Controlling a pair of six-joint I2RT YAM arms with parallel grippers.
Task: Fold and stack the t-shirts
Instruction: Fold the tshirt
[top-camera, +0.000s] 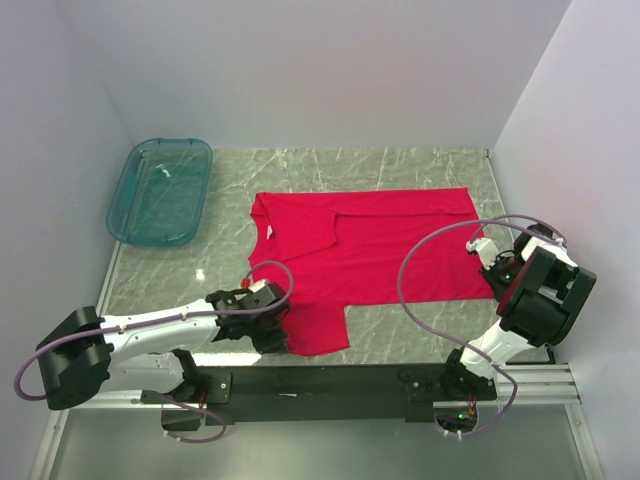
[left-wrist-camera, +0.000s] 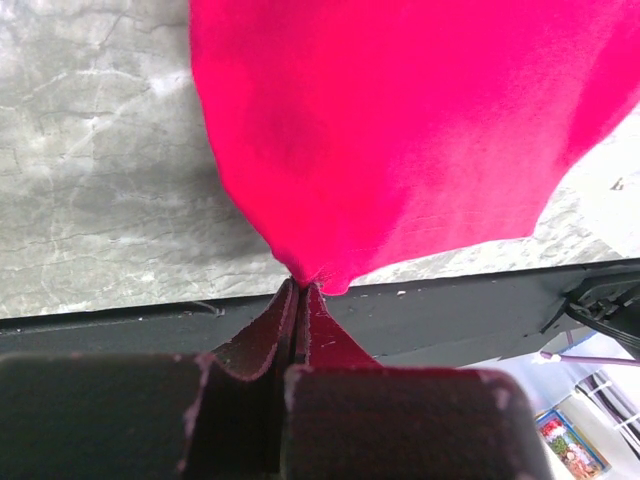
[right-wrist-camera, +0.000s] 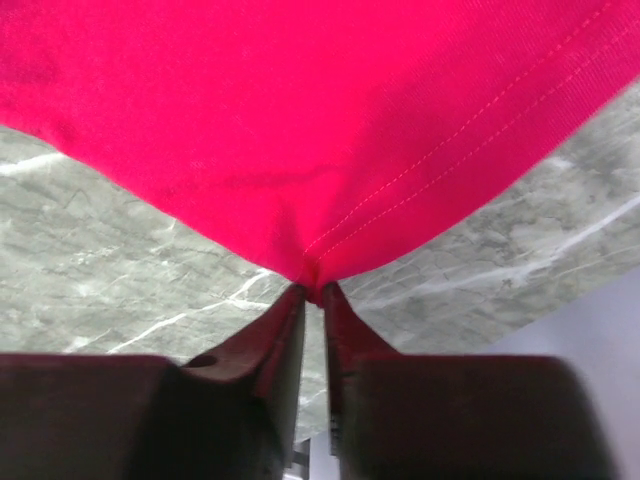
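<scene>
Two grips: left hand (left-wrist-camera: 300, 287) and right hand (right-wrist-camera: 313, 291) each pinch the t-shirt (top-camera: 385, 240); overhead, wrists hide both pinches.

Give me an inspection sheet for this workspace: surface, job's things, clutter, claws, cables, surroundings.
Surface: grey marbled table; no spills seen.
Job's things: one red shirt, spread out mid-table, not yet folded up.
Clutter: teal tub at the far left, apart from the shirt; looks empty.
Claws: left claw shut on the shirt's near-left part; right claw pinching the stitched hem at the shirt's right edge.
Cables: purple cables loop off both arms, arching over the shirt.
Surroundings: white walls on three sides; black rail along the near edge.
</scene>
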